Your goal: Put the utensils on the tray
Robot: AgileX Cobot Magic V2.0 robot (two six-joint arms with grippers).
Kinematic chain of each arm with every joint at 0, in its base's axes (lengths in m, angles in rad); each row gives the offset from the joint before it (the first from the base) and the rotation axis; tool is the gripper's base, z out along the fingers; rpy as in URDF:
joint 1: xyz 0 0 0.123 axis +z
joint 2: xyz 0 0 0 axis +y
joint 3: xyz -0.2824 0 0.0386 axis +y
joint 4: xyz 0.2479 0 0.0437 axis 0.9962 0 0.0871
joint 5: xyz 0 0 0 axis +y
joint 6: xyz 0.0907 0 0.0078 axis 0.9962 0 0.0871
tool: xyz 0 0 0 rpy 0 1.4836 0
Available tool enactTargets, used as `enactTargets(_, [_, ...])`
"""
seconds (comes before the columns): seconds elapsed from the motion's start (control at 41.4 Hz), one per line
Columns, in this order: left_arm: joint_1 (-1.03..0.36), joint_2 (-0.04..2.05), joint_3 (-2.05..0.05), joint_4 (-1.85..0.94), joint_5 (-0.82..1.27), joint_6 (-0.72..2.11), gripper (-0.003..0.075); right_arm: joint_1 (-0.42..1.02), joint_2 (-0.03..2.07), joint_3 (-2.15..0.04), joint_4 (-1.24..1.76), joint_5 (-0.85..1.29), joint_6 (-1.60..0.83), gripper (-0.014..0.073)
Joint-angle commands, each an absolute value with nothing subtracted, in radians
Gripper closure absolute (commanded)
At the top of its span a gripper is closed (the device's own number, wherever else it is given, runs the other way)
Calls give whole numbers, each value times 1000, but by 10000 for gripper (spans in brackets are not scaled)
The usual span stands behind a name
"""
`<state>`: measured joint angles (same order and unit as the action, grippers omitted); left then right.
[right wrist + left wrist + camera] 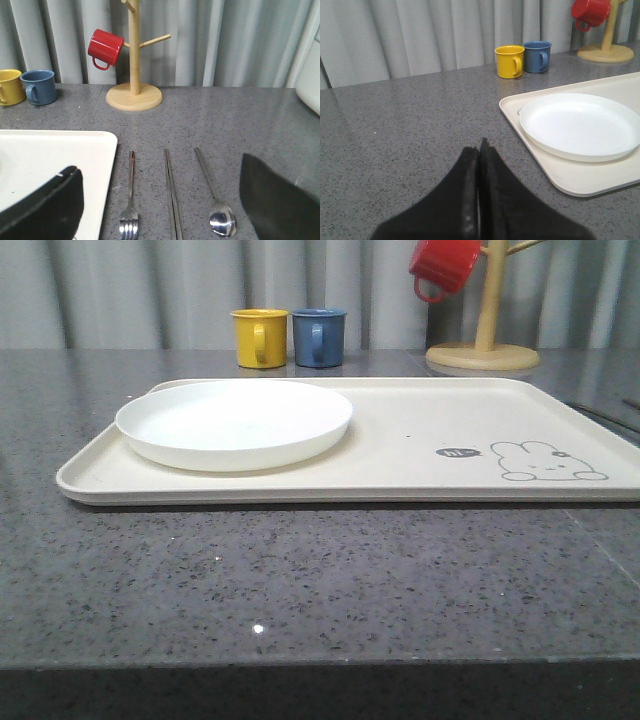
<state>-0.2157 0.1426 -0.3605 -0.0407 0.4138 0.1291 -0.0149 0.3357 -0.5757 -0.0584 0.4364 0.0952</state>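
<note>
While left hand [480, 150] is closed, right hand [160, 200] gapes above shiny chopsticks [171, 195].

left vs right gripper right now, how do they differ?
The left gripper is shut, its fingers pressed together; the right gripper is open, its fingers spread wide. The left gripper sits over bare counter beside the tray holding the plate; the right gripper faces the fork, chopsticks and spoon lying beside the tray. Both have black fingers and hold nothing.
</note>
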Motion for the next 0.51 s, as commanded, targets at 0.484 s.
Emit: enactTargets(0.484, [-215,153,-385,-51,335,116,739,-21,420,-630,-61,401,90,-60])
